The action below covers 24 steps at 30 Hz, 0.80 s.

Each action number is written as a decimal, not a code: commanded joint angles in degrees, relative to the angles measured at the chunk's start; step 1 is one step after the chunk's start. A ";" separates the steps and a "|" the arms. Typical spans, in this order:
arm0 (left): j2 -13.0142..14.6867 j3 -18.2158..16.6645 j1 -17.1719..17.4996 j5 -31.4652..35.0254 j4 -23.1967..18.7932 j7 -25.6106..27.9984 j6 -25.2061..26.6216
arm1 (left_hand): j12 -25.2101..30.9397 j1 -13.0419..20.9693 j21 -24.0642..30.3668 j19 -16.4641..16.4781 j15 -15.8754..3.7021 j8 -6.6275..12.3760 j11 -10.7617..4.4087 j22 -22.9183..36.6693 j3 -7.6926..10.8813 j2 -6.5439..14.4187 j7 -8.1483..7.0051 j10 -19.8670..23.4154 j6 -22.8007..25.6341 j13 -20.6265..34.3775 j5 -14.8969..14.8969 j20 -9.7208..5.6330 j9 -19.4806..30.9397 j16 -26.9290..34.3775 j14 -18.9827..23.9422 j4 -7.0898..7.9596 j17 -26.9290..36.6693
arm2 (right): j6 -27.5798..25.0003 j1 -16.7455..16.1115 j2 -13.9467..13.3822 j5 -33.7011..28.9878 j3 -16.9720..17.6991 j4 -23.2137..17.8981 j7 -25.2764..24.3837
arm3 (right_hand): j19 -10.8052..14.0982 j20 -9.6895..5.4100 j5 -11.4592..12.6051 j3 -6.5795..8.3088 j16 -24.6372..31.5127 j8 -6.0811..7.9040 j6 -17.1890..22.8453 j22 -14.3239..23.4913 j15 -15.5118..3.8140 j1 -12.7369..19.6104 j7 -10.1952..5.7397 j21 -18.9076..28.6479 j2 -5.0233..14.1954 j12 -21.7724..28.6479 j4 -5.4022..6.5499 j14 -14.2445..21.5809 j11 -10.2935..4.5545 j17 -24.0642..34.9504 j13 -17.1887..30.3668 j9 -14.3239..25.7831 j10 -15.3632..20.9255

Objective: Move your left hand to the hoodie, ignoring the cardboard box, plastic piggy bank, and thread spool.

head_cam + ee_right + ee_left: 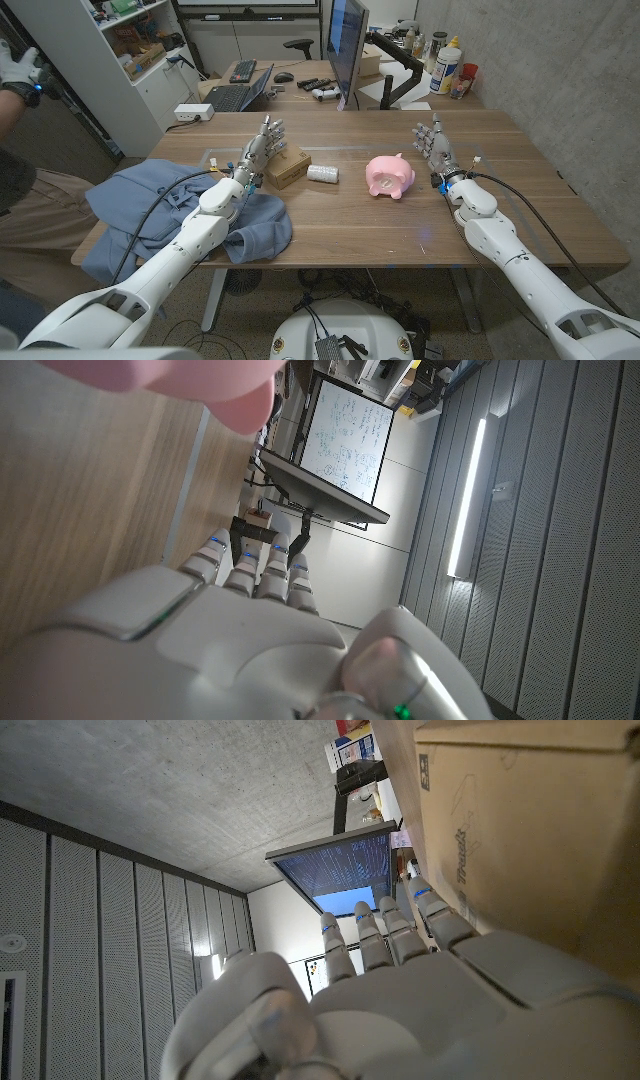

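- Little of the reach looks finished — the left hand (262, 143) stands by the cardboard box (287, 166), fingers extended, holding nothing.
- Blue hoodie (150, 205) lies at the table's left edge — under the left forearm; the hand must pull back.

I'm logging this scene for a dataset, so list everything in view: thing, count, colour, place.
hoodie: one, blue, table's left end, partly under the left arm
cardboard box: one, brown, right beside the left hand
thread spool: one, white, lying between box and piggy bank
piggy bank: one, pink, centre-right
table: one, wooden
monitor: one, dark, desk behind
person: one, gloved hand, far left edge
left hand: fingers apart, empty, by the box
right hand: fingers apart, empty, right of the piggy bank
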 commanded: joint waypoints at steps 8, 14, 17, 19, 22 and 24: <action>1.74 -0.67 2.50 0.54 -4.24 0.65 -0.38 | 0.26 0.66 0.33 0.16 0.11 0.22 -0.03 0.24 -0.33 -0.03 0.31 0.48 0.43 0.21 0.35 0.18 0.12 0.18 0.05 0.06 0.06 | -0.33 -0.57 1.90 -1.71 1.86 -0.27 1.23 | 0.01 0.43 0.26 0.10 0.33 0.09 0.43 0.19 0.33 0.05 -0.12 0.35 1.79 0.27 0.38 -0.08 0.14 0.11 0.15 0.19 0.36; 2.39 -0.95 3.53 0.88 -5.81 1.17 -0.50 | 0.24 0.65 0.25 -0.08 0.14 0.19 -0.02 0.24 -0.33 -0.03 0.33 0.42 0.44 0.21 0.34 0.24 0.12 0.05 -0.41 0.07 0.06 | -0.42 -0.72 2.06 -1.81 2.05 -0.49 1.30 | 0.00 0.43 0.25 0.10 0.33 0.07 0.39 0.19 0.35 0.05 -0.13 0.35 1.78 0.26 0.38 -0.09 0.13 0.11 0.15 0.19 0.34; 2.69 -1.11 4.12 0.99 -6.55 1.50 -0.48 | 0.25 0.65 0.21 -0.20 0.14 0.16 -0.03 0.24 -0.33 -0.03 0.26 0.46 0.39 0.21 0.33 0.22 0.12 0.04 -0.48 0.07 0.06 | -0.51 -0.85 2.09 -1.87 2.09 -0.63 1.31 | 0.00 0.43 0.24 0.11 0.33 0.07 0.40 0.19 0.28 0.05 -0.12 0.35 1.79 0.28 0.39 -0.09 0.09 0.11 0.15 0.19 0.38; 2.88 -1.23 4.44 0.97 -6.91 1.51 -0.50 | 0.24 0.64 0.17 -0.30 0.17 0.17 -0.01 0.24 -0.33 -0.03 0.30 0.45 0.41 0.21 0.32 0.28 0.12 0.03 -0.53 0.07 0.06 | -0.42 -0.92 2.10 -1.92 2.10 -0.62 1.42 | -0.01 0.45 0.24 0.11 0.33 0.06 0.39 0.19 0.28 0.06 -0.13 0.35 1.79 0.28 0.39 -0.09 0.09 0.11 0.15 0.19 0.38; 3.11 -1.45 4.91 0.96 -7.48 1.85 -0.40 | 0.27 0.63 0.16 -0.36 0.21 0.16 0.10 0.24 -0.33 -0.03 0.28 0.53 0.42 0.20 0.31 0.30 0.12 0.01 -0.67 0.08 0.07 | -0.35 -0.97 2.35 -1.88 2.20 -0.56 1.23 | -0.02 0.43 0.24 0.12 0.34 0.05 0.37 0.19 0.32 0.06 -0.16 0.34 1.79 0.28 0.39 -0.06 0.10 0.11 0.15 0.19 0.39; 3.39 -1.62 5.27 0.87 -8.11 2.00 -0.20 | 0.22 0.63 0.16 -0.40 0.22 0.15 -0.10 0.24 -0.33 -0.04 0.37 0.41 0.44 0.20 0.31 0.26 0.12 0.00 -0.77 0.08 0.07 | -0.33 -0.94 2.47 -1.88 2.16 -0.52 1.27 | -0.02 0.43 0.23 0.12 0.35 0.05 0.40 0.19 0.33 0.06 -0.17 0.34 1.79 0.29 0.39 -0.03 0.09 0.11 0.15 0.19 0.42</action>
